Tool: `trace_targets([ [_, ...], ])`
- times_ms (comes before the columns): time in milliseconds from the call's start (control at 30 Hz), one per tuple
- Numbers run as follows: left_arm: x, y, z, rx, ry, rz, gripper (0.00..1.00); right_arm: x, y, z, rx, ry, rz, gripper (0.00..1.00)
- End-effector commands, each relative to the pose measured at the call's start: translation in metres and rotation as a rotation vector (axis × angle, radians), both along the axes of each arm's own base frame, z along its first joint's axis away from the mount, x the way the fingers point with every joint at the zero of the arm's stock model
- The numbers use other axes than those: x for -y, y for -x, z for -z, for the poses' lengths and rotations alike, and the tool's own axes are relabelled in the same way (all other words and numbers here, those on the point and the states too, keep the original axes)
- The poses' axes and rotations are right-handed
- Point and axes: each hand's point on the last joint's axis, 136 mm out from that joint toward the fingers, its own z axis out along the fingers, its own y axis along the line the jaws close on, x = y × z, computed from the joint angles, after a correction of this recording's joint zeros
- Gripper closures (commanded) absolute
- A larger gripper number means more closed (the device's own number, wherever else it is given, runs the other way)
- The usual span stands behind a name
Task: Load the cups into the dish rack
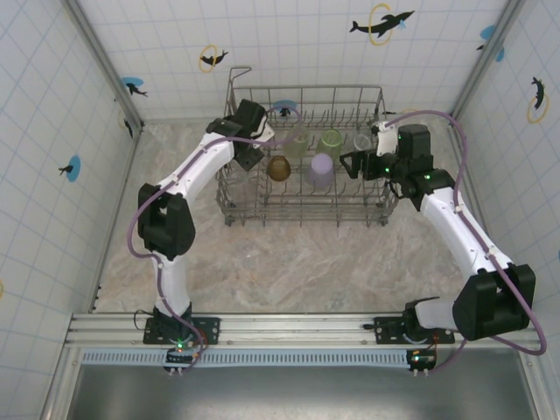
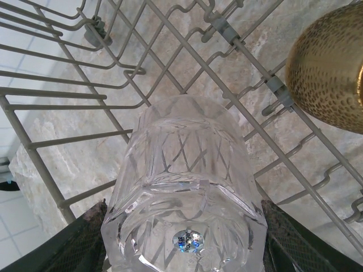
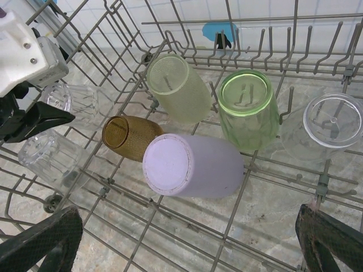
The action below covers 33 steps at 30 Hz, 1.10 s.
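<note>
Six items are counted inside the dish rack (image 1: 289,213): a lilac cup (image 3: 193,164), an amber cup (image 3: 130,136), a pale green cup (image 3: 176,88), a bright green cup (image 3: 249,107), a clear cup (image 3: 332,122) at the right end, and one further clear one at the left end.

The left gripper (image 2: 184,246) is partly closed on a clear tumbler (image 2: 184,181), with a pad (image 2: 85,246) against each flank and the stickered end toward the wrist camera. The tumbler hangs over the rack's left bay, near the amber cup but apart from it. The right gripper (image 3: 187,249) stands fully spread above the rack's floor wires and holds nothing.

Assessment: the step in hand appears to be seating this tumbler. Recommended practice is to bring it down squarely between the tines until the wire bears its weight, keep it off the amber cup, then part the pads slowly. The smooth cut surface is likely to slip or roll if let go early. The right arm should hold off while the left works.

Surroundings: the rack stands on a marbled beige tabletop (image 1: 289,262), toward its far side. White gridded walls (image 1: 35,105) bearing sea-animal stickers (image 1: 381,22) enclose three sides. A metal rail (image 1: 289,325) carries the arm bases.
</note>
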Motion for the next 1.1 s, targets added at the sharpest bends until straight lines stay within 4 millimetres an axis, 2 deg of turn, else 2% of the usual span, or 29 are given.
trace_targets([
  [0, -0.013, -0.007, 0.015, 0.002, -0.086, -0.018, 0.85, -0.001, 0.006, -0.008, 0.032, 0.000, -0.011, 0.00],
  [67, -0.013, -0.008, 0.017, 0.003, -0.091, -0.015, 0.77, -0.001, 0.006, -0.008, 0.033, -0.001, -0.012, 0.00],
  [167, -0.014, -0.010, 0.022, 0.002, -0.100, -0.021, 0.75, -0.002, 0.006, -0.009, 0.034, -0.006, -0.011, 0.00],
  [267, -0.015, -0.012, 0.023, 0.010, -0.111, -0.024, 0.60, -0.003, 0.006, -0.010, 0.034, -0.010, -0.013, 0.00],
  [367, -0.013, -0.014, 0.021, 0.019, -0.111, -0.024, 0.52, -0.005, 0.006, -0.012, 0.037, -0.013, -0.017, 0.00],
  [467, -0.013, -0.016, 0.021, 0.030, -0.123, -0.027, 0.37, -0.006, 0.006, -0.012, 0.034, -0.014, -0.018, 0.00],
  [600, -0.013, -0.017, 0.023, 0.036, -0.137, -0.032, 0.11, -0.007, 0.005, -0.014, 0.036, -0.020, -0.020, 0.00],
  [667, -0.014, -0.019, 0.022, 0.046, -0.146, -0.036, 0.04, -0.007, 0.005, -0.015, 0.036, -0.023, -0.021, 0.00],
  [1067, -0.021, -0.034, 0.002, 0.144, -0.196, -0.077, 0.03, -0.011, 0.006, -0.014, 0.036, -0.027, -0.033, 0.00],
])
